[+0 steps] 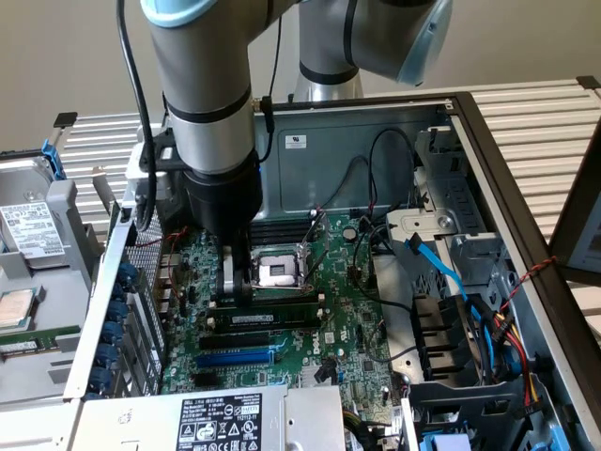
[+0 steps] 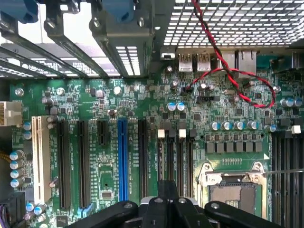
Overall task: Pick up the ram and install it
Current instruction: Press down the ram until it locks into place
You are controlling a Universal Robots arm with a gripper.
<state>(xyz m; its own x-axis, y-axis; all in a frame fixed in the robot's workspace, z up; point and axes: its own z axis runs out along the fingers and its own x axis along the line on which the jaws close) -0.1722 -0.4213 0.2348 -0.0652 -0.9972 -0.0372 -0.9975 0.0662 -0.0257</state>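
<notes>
The ram (image 1: 277,303), a long green stick with dark chips and a small white label, stands on edge in a black slot on the motherboard (image 1: 347,329), just in front of the CPU socket (image 1: 280,272). My gripper (image 1: 235,287) is shut, and its tips reach down at the end of the stick toward the exterior view's left. I cannot tell whether they touch it. In the wrist view the shut gripper (image 2: 167,190) hangs over the black slots with white end clips (image 2: 183,156), between a long black slot (image 2: 142,161) and the CPU socket (image 2: 235,190).
A blue slot (image 1: 235,357) and black card slots lie nearer the power supply (image 1: 225,418). A twisted red-and-black wire (image 2: 237,85) crosses near the rear ports. Blue cables (image 1: 441,272) and drive cages stand at the exterior view's right. A hard drive (image 1: 33,225) and another green stick (image 1: 38,338) lie outside the case.
</notes>
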